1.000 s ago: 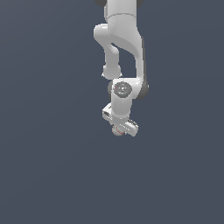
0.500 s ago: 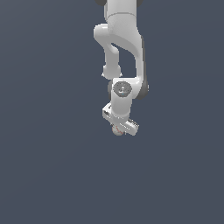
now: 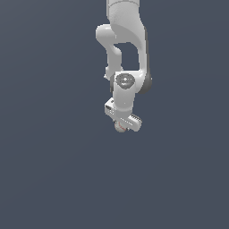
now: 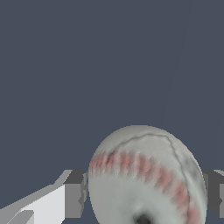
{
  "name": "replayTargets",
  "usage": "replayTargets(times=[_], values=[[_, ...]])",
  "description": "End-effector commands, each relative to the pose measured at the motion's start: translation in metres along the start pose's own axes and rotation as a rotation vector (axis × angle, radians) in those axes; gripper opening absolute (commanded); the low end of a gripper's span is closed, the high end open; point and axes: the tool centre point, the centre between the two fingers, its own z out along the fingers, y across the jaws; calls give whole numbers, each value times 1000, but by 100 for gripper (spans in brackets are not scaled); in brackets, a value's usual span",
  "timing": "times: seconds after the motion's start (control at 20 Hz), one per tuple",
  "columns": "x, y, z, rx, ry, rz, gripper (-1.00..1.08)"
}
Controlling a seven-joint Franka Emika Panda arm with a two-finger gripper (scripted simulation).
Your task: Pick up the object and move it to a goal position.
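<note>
Close to the wrist camera, the white ball (image 4: 146, 177) with red seam stitching sits between the gripper (image 4: 146, 192) fingers (image 4: 73, 194), which press against both its sides. In the exterior view the ball (image 3: 119, 127) peeks from under the gripper (image 3: 121, 126) just below frame centre, with the white arm (image 3: 125, 53) rising to the top edge against a plain dark blue-grey background.

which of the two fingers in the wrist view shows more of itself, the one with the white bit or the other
The finger with the white link beside it: its grey pad shows whole, against the ball. The other finger is cut off by the frame edge.
</note>
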Motion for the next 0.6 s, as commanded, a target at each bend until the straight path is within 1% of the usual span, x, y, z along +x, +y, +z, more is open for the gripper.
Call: replayTargets(times=[0.0, 0.55], values=[[-8, 6, -12, 2, 2, 0, -100], [-52, 40, -73, 2, 1, 0, -100]])
